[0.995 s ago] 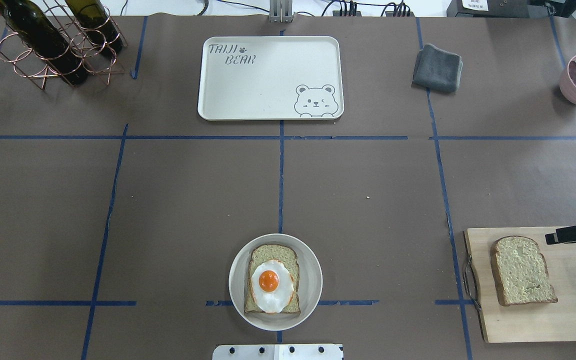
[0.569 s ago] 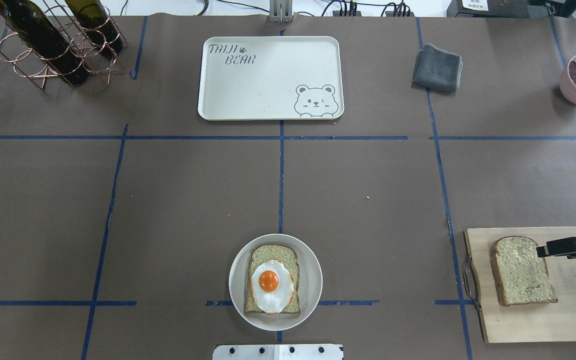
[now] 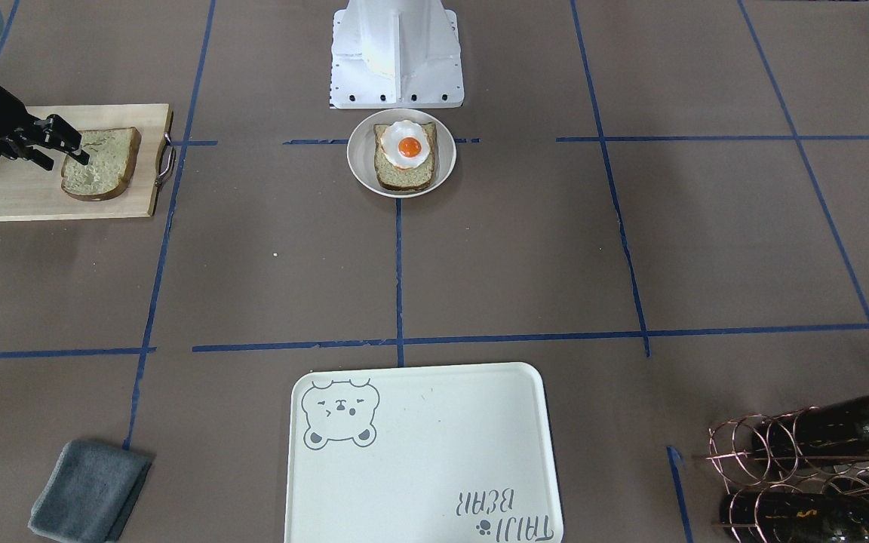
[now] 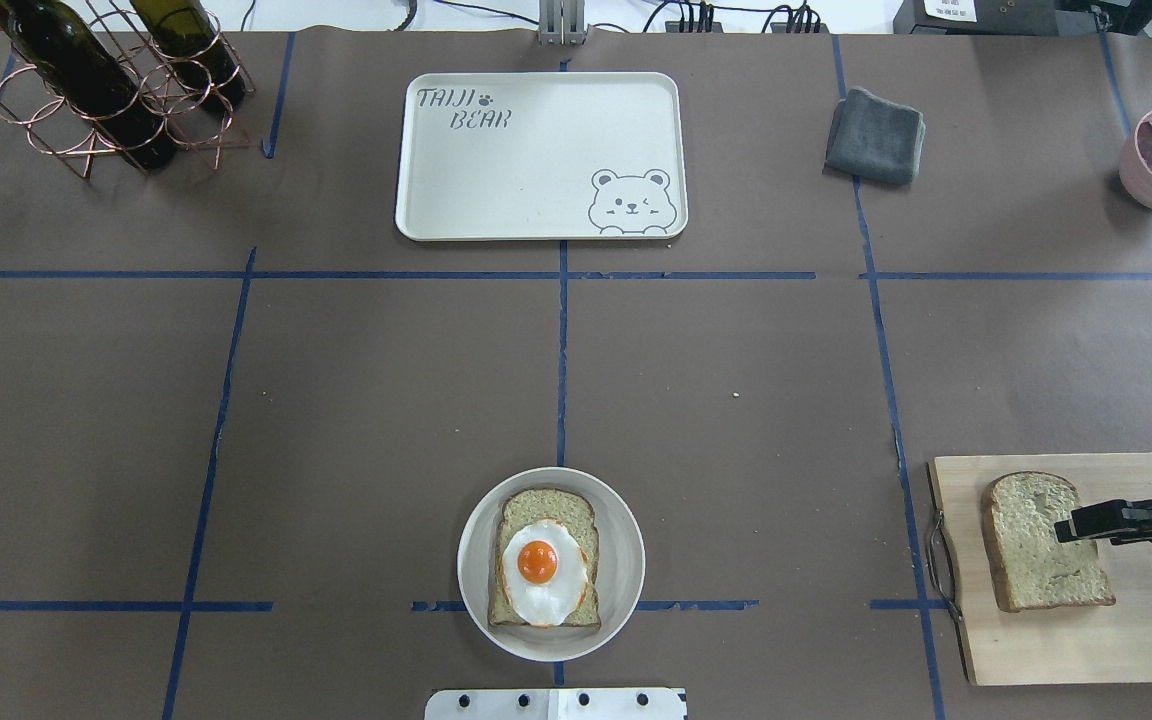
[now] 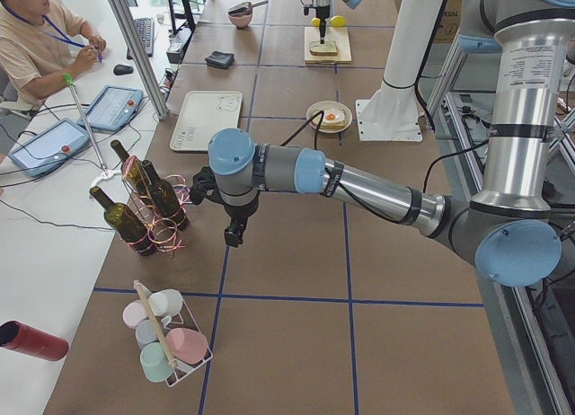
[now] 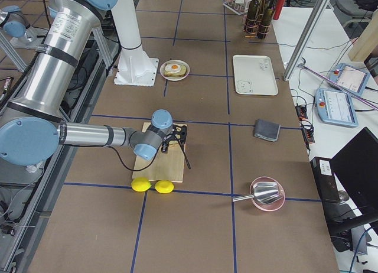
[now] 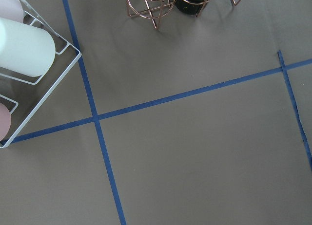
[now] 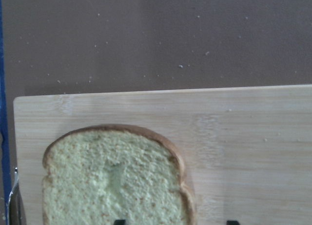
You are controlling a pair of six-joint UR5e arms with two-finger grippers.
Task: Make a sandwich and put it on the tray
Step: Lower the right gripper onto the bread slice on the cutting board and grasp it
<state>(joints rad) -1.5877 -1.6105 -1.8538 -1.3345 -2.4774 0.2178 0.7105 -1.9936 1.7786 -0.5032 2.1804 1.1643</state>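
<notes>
While the right gripper [image 4: 1071, 525] hovers low over the cutting board [image 4: 1036, 650], its jaws stand apart with a clear gap. The wrist view shows one fingertip above the loose bread slice [image 4: 1036, 545] and the other above bare wood just past the crust. The slice lies flat on the board directly beneath the gripper, and whether the fingers touch it cannot be told.

The rest of the sandwich sits well apart from this gripper, toward the robot's left. There a second bread slice [image 4: 546, 505] lies on a round white plate [image 4: 626, 560], and a fried egg [image 4: 539, 575] rests on top of it, uncovered. The tray [image 4: 536, 160] lies farther off, to the gripper's left and out across the table from the robot, with nothing on it.

The left gripper [image 5: 232, 235] hangs pointing down over brown table paper. A copper bottle rack [image 5: 153, 204] is near on one side and a white wire cup rack [image 5: 166, 339] on the other. Whether its jaws are apart or closed cannot be told.
</notes>
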